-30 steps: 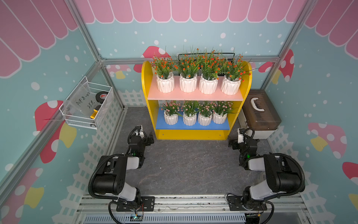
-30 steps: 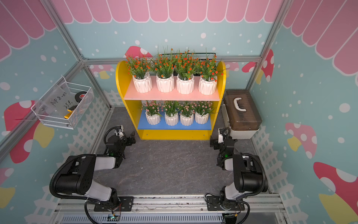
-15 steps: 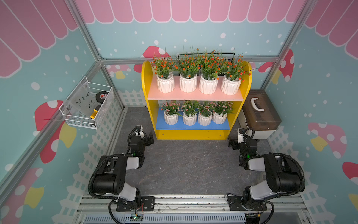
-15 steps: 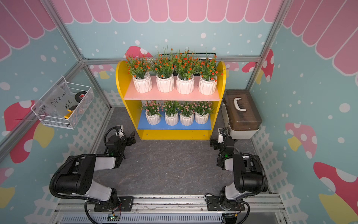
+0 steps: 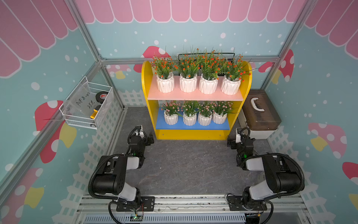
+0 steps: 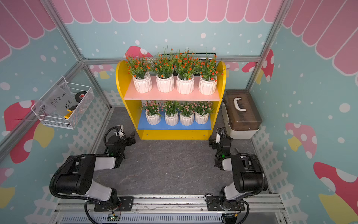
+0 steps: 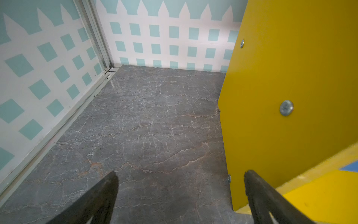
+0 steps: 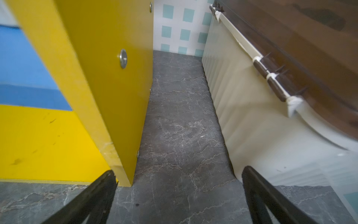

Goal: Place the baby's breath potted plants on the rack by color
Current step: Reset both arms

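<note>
The rack (image 5: 147,83) with yellow sides stands at the back of the grey floor in both top views. Several baby's breath potted plants with orange-red flowers (image 5: 188,84) stand in a row on its pale pink upper shelf. Several with pale pink flowers (image 5: 189,120) stand in a row on the blue lower shelf. My left gripper (image 5: 144,135) rests low by the rack's front left corner, open and empty (image 7: 180,174). By the front right corner sits my right gripper (image 5: 239,136), open as well with nothing in it (image 8: 179,170). Both wrist views show floor and a yellow side panel (image 7: 290,67).
A white wire basket (image 5: 87,104) with a tape roll hangs on the left wall. A brown-lidded storage box (image 5: 259,110) stands right of the rack, close to my right gripper. A black wire basket (image 5: 228,56) peeks out behind the rack's top.
</note>
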Robot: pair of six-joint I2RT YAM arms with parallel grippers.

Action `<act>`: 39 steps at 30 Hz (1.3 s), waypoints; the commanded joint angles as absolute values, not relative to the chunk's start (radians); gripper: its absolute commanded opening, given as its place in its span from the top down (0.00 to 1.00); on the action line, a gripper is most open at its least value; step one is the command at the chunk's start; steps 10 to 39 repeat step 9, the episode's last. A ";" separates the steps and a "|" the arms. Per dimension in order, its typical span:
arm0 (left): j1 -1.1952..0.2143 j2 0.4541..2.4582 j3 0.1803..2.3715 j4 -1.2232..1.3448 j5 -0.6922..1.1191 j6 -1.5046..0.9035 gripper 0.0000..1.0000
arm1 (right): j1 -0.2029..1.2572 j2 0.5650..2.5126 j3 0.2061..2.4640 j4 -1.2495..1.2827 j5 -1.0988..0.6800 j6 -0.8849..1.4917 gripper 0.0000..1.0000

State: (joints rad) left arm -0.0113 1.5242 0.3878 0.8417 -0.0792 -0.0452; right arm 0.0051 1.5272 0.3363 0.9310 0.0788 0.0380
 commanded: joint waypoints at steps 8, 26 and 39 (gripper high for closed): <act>-0.012 1.533 0.412 0.833 -0.095 -0.046 0.01 | -0.005 1.522 0.359 0.920 0.061 0.026 0.00; -0.012 1.530 0.411 0.830 -0.096 -0.046 0.01 | -0.005 1.523 0.359 0.920 0.061 0.026 0.00; -0.012 1.530 0.411 0.830 -0.096 -0.046 0.01 | -0.005 1.523 0.359 0.920 0.061 0.026 0.00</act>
